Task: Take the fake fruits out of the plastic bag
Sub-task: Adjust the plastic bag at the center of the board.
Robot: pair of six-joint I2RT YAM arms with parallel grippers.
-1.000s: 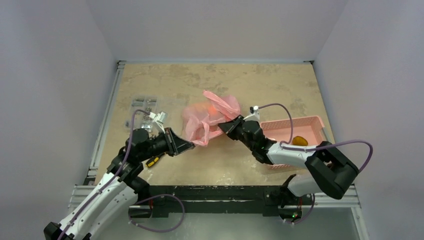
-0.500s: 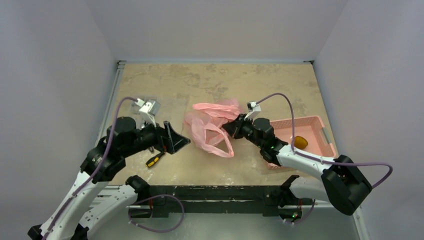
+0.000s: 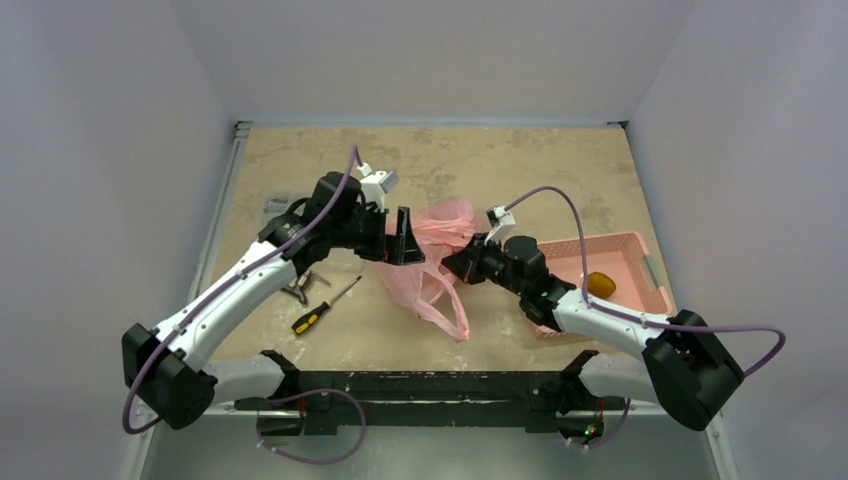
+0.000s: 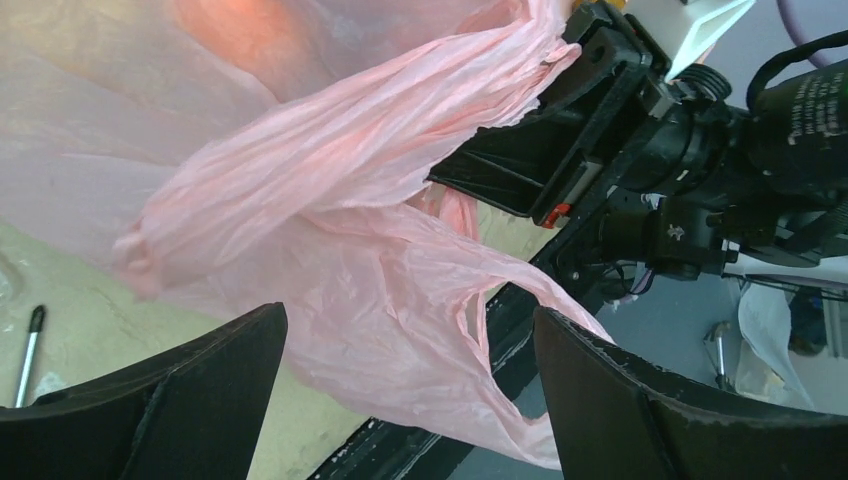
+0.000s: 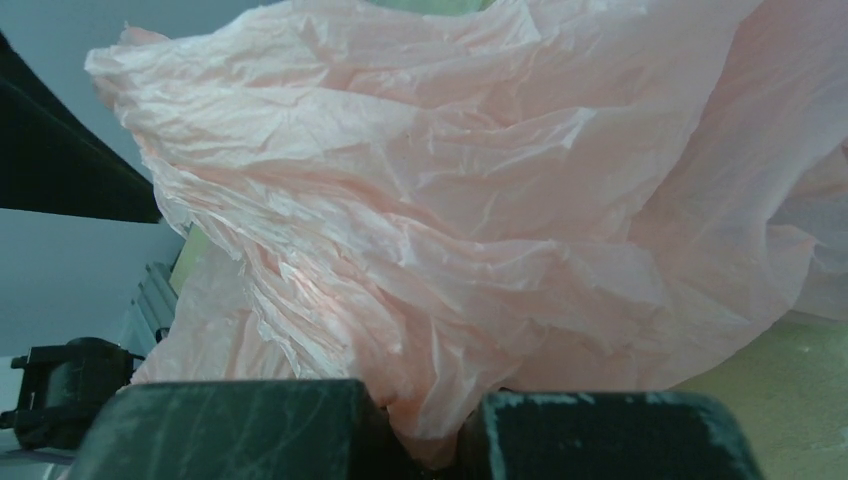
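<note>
The pink plastic bag (image 3: 440,240) hangs crumpled mid-table, one loop handle (image 3: 452,312) trailing toward the near edge. My right gripper (image 3: 457,262) is shut on a fold of the bag's plastic (image 5: 440,425). My left gripper (image 3: 405,245) stands wide open against the bag's left side, with plastic (image 4: 400,320) in front of the jaws but not pinched. An orange-red fruit (image 4: 240,25) glows through the bag's wall. Another fake fruit, orange-yellow (image 3: 599,284), lies in the pink basket (image 3: 640,272).
A yellow-handled screwdriver (image 3: 325,306) and a metal tool (image 3: 298,291) lie left of the bag, under my left arm. A clear plastic item (image 3: 274,206) sits near the left rail. The basket stands by the table's right edge.
My left gripper let go of the bag's handle, opened wide, and swung up and right to the bag's left side. The freed loop handle dropped toward the near edge. The right gripper kept its hold.
</note>
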